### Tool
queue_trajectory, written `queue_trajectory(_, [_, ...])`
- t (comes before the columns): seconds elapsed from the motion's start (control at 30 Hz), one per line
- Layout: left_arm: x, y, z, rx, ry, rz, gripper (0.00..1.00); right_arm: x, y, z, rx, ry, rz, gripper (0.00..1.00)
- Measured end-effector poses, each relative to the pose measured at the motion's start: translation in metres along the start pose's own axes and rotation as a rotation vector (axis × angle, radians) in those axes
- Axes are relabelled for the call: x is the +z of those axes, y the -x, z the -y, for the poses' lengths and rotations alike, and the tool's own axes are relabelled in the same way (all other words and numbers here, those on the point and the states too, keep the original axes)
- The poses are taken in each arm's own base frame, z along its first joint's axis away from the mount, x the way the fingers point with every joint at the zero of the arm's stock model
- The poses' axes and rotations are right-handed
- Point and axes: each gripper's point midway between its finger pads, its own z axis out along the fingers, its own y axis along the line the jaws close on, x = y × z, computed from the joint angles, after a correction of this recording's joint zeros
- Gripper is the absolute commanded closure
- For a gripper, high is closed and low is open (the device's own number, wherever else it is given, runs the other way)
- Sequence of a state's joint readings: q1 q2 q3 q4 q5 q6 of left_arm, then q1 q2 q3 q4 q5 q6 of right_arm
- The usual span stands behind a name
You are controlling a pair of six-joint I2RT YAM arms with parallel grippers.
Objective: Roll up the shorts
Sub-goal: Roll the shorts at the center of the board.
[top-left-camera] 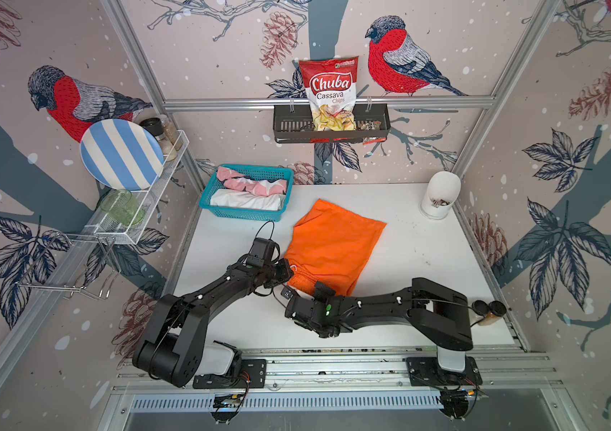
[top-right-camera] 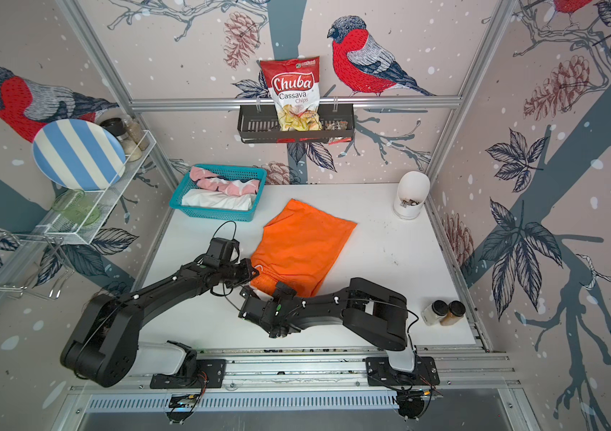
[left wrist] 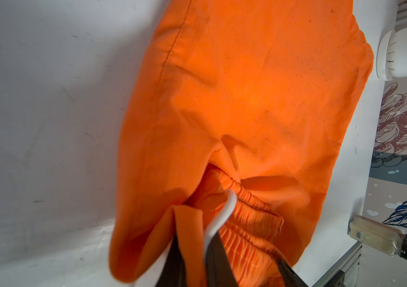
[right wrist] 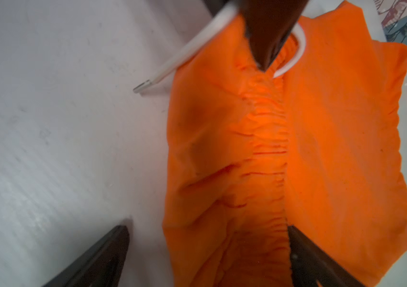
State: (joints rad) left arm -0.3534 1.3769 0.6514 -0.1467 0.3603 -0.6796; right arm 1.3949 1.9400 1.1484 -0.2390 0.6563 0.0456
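Starting from the white table [top-left-camera: 419,261], you have the orange shorts [top-left-camera: 333,242] lying flat in the middle of it, waistband toward the arms and legs toward the back wall. The teal basket [top-left-camera: 249,215] at the table's far left corner holds the pink shorts [top-left-camera: 248,184] and the white shorts [top-left-camera: 246,201], both bundled. From that I judge the orange pair is the last one, and its roll is not yet begun. Your left gripper [left wrist: 195,246] is clenched on one end of the gathered waistband, with the white drawstring [left wrist: 223,211] caught beside its fingers. Your right gripper [right wrist: 206,228] is spread wide, straddling the waistband near its other end with nothing held. The next move likely calls for closing the right on the elastic, then turning both ends over together, evenly. Only the right wrist view shows the drawstring's metal-tipped end lying loose on the table, while in both top views the arms hide the left grip
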Motion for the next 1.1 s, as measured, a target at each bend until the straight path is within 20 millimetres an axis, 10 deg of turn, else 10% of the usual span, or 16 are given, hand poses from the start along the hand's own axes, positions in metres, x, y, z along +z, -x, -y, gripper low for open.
queue_trajectory(0.2, [-0.001,-0.001,0.005,0.002,-0.022,-0.012,0.95,0.003,0.004,0.011,-0.094,-0.251,0.072,0.02])
queue_trajectory(0.87, [-0.003,-0.01,0.016,0.038,-0.075,-0.083,0.94,0.002,-0.041,0.04,-0.219,-0.36,0.0,0.84])
queue_trajectory(1.1, [-0.011,-0.003,0.011,0.035,-0.055,-0.051,0.54,-0.001,-0.029,0.031,-0.09,-0.123,-0.003,1.0])
